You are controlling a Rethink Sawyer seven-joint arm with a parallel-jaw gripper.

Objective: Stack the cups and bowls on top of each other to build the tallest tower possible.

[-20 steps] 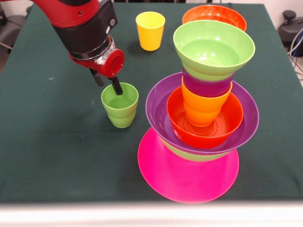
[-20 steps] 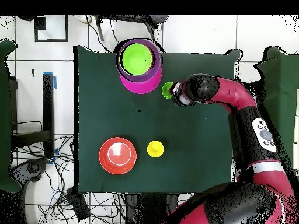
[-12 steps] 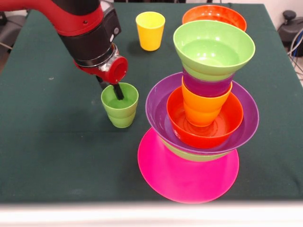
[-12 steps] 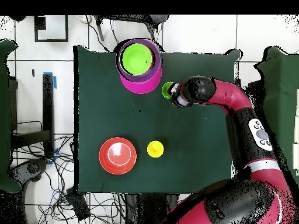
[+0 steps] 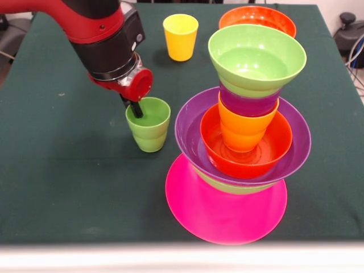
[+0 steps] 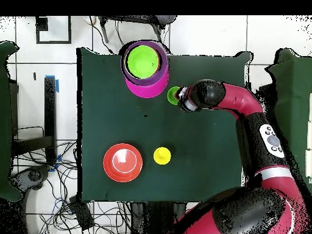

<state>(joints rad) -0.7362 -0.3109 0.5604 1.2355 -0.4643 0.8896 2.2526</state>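
The tower stands on a wide pink bowl turned over. Above it come a light green bowl, a purple bowl, an orange-red bowl, an orange cup, a purple cup and a light green bowl on top. Left of it stands a light green cup. My gripper is at that cup's left rim, one finger inside and the rim pinched. From above, the gripper sits by the same cup, beside the tower.
A yellow cup stands upright at the back of the green cloth. An orange-red bowl lies behind the tower near the far edge. In the overhead view they show as the yellow cup and the orange-red bowl.
The gripper came down into the light green cup and its finger closed against the left rim. The cup shifted slightly right, toward the tower.
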